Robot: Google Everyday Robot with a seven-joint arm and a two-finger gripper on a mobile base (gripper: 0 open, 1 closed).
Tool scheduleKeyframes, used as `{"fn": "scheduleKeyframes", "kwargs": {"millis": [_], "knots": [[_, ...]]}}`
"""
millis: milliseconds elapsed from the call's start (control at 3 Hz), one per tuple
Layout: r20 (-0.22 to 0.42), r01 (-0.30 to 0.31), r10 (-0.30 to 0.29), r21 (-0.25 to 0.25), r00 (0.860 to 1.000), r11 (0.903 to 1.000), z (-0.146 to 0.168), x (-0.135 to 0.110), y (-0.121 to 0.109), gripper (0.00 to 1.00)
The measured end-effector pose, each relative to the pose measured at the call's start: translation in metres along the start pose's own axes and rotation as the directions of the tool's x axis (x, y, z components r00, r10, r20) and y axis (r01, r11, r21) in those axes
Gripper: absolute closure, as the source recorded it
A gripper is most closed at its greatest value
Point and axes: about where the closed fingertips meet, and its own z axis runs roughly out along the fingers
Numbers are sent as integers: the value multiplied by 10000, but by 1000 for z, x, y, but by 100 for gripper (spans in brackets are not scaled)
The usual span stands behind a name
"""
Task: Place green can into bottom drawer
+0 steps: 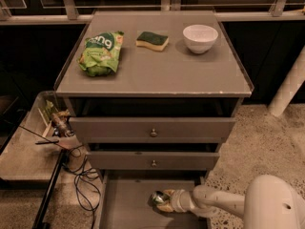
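Green can (157,197) seen at 6 o'clock, low inside bottom drawer (126,206), between opening fingers of gripper (165,202), reached in from 4 o'clock. Risk judged: if released on side, can rolled toward 9 o'clock wall; middle drawer (124,160) clipped on withdrawal.
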Motion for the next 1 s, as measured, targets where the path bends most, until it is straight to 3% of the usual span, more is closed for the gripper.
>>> {"fn": "scheduleKeyframes", "kwargs": {"millis": [667, 1000], "knots": [[0, 0, 0, -1, 10000, 10000, 0, 0, 0, 13], [0, 0, 0, -2, 10000, 10000, 0, 0, 0, 0]]}}
